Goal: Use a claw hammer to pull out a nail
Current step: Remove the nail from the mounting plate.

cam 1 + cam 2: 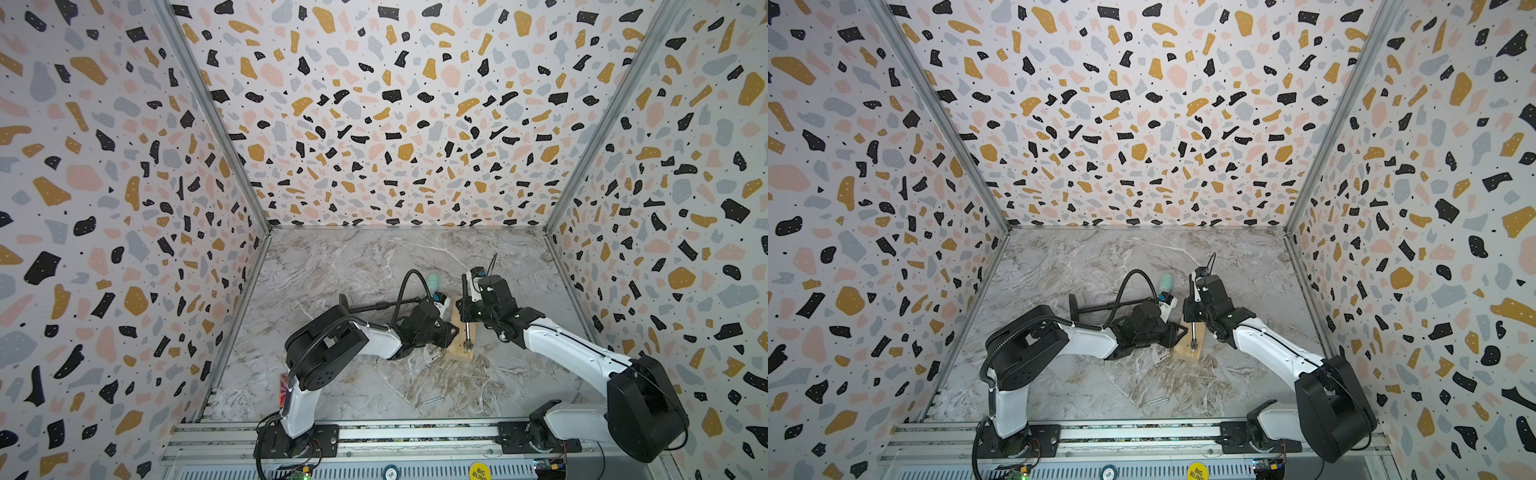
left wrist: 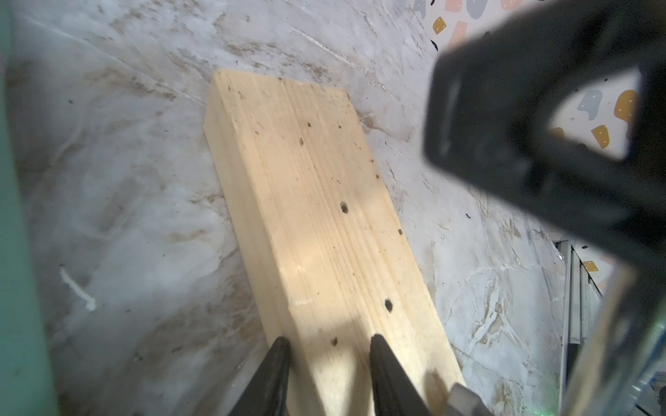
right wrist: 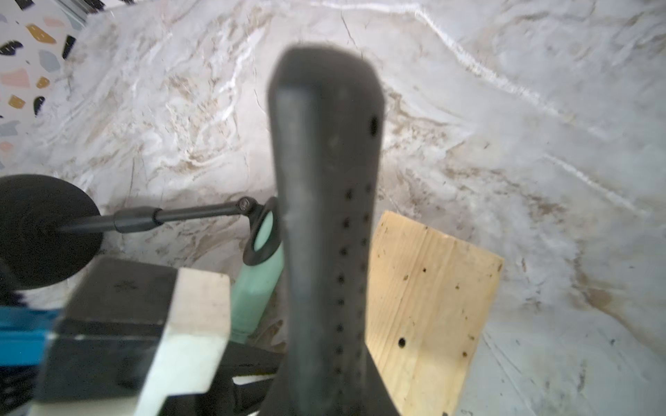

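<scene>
While the right end effector (image 1: 466,315) is clamped on its black handle, the hammer (image 1: 468,334) stands upright on the block (image 1: 455,352), head down. The left end effector (image 2: 326,354) sits at the block's edge, fingers apart, clasping nothing. The nail cannot be made out near the head. To lever well: seat the fork under the nail head, rock the handle over the curved head, hold the block down. Green tool (image 1: 433,281) and rod (image 1: 374,308) lie behind the left arm. Loose nails (image 1: 432,401) lie well apart on the surface (image 1: 374,374). Both wrists crowd the block.
</scene>
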